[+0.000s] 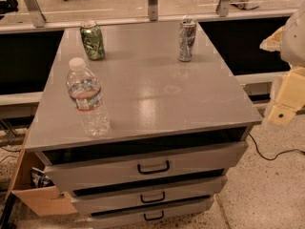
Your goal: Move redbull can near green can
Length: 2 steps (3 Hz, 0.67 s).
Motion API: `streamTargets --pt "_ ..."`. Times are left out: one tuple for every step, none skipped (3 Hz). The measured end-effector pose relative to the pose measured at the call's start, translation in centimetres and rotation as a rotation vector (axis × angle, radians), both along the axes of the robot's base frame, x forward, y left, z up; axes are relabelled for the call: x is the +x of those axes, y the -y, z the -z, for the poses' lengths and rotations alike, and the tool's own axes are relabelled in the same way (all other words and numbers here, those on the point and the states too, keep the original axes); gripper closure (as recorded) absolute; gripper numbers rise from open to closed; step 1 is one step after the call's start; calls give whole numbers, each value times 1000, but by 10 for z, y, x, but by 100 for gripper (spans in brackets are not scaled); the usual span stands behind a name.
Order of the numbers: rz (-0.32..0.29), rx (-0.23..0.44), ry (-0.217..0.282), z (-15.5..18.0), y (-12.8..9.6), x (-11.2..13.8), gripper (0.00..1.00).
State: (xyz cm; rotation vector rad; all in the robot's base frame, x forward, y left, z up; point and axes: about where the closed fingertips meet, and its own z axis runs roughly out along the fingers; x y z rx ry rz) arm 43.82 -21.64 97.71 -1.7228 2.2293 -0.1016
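From my station I count two cans and one bottle on the grey cabinet top [157, 94]; all three stand upright and well apart from one another; the redbull can [187, 39], one unit, slim and silver-grey, stands at the far right of the surface, close to the far edge; the green can [92, 41], one unit, wider and with a silver top, stands at the far left, roughly level with the redbull can in depth; bare grey surface lies between the two cans; the water bottle [87, 98], one unit, clear plastic with a white cap and a banded label, stands near left, on the near side of the green can; the gripper [285, 99], a cream-coloured assembly cut off by the right border of the view, sits off the cabinet, beyond its right edge and clear of every object; it touches nothing, and I cannot tell whether it is spread or pressed together; below the top I count three drawers [200, 159], stacked, each slightly pulled out and each with one dark handle [153, 168]; one cardboard box [40, 197] sits on the floor at the near left; one dark cable [271, 155] runs across the floor on the right.
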Motion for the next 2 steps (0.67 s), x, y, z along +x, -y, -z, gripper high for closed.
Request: streamTargets --pt "0 0 0 0 0 0 0" --pt "-5 15 11 -2 0 1 0"
